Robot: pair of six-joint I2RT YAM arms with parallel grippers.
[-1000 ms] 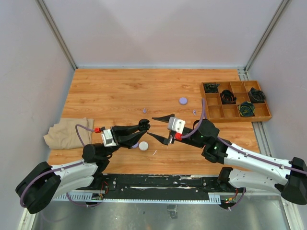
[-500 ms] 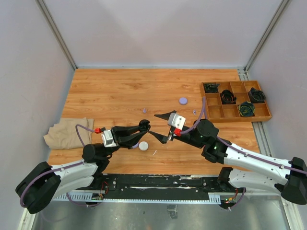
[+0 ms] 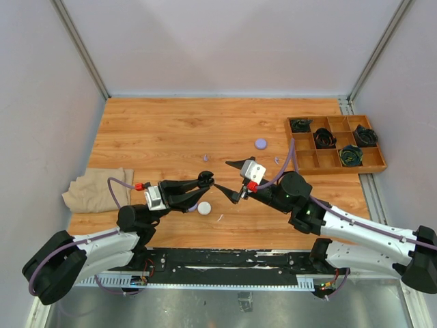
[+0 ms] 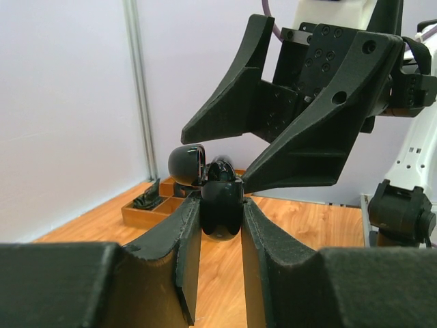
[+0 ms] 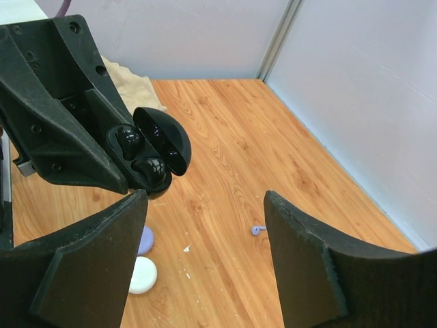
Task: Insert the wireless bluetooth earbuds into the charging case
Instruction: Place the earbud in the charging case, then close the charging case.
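Left pincer point(image 3: 207, 181): clamped on the open black charging case point(image 5: 153, 154).
Right pincer point(image 5: 203, 205): spread wide, empty.
Risk: a careless right-pincer nudge could twist it loose.

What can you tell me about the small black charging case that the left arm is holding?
The glossy black rounded plastic charging case is clamped by its base between the jaws of the left gripper, held above the wooden table. Its hinged lid stands open, and two black earbuds sit in its wells.
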